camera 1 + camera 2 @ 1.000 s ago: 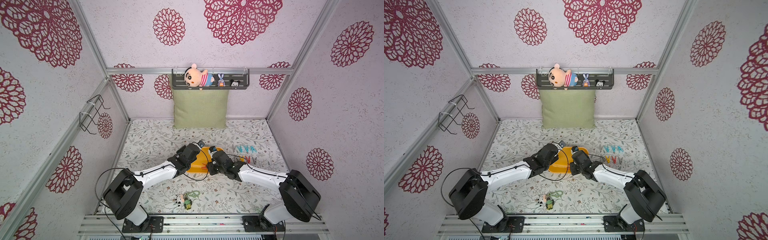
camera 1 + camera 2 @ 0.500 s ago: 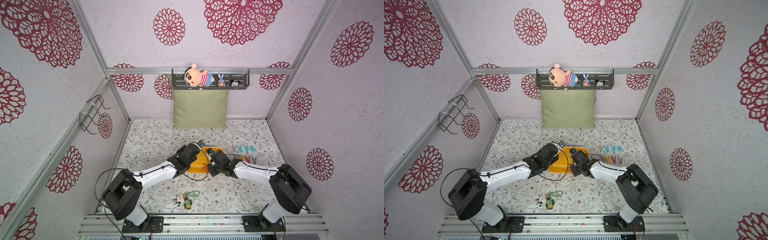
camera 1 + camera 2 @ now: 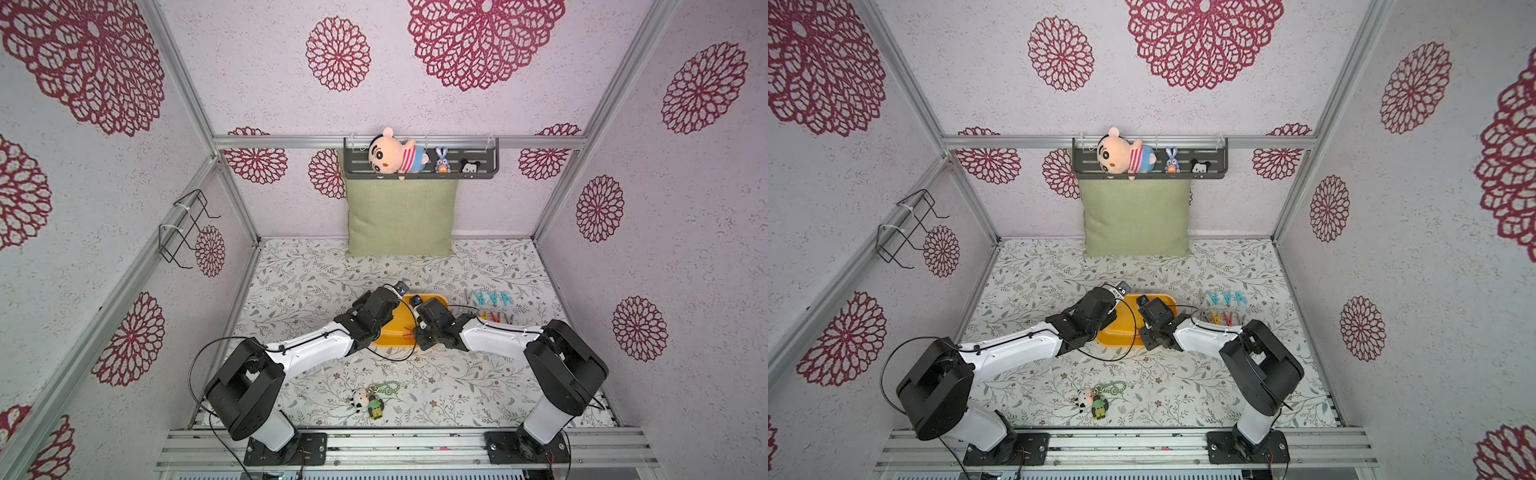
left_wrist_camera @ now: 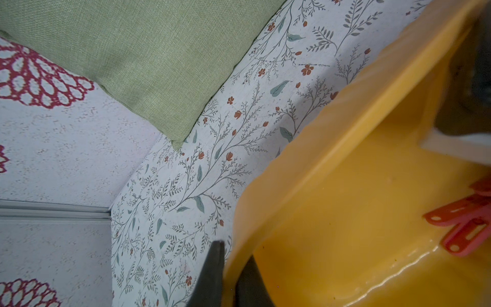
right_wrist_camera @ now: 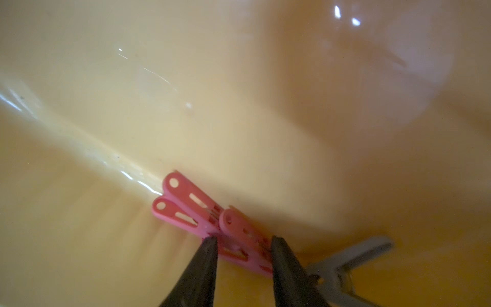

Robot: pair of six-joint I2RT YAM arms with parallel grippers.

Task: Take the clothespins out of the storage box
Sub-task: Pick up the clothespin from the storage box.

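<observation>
Two arms of mine meet at the yellow box [image 3: 394, 332], which sits near the middle of the flowered tabletop [image 3: 307, 286]. From the left, my left arm [image 3: 309, 353] reaches in across the tabletop, and its jaws are pinched shut on the wall of the box: one tip sits outside the rim, the other inside, with the yellow plastic between them. Near the front edge, between my two bases, a small plush keychain [image 3: 368, 402] lies well apart from the box. Behind the box a green cushion [image 3: 401, 220] leans against the back wall. Inside the box, two red pegs [image 5: 183, 204] lie touching each other at the foot of a side wall, and a grey peg [image 5: 348, 261] lies just beside them. My right arm [image 3: 498, 338] comes in from the right, and its jaws are down in the box, standing partly open with one tip on either side of the nearer red peg [image 5: 240, 228]; whether they press on it I cannot tell. Farther right, outside the box, more lie on the tabletop in two short rows: teal pegs [image 3: 492, 297] in the far row, and yellow, red and grey pegs [image 3: 494, 318] in the near row, just beside my right arm.
</observation>
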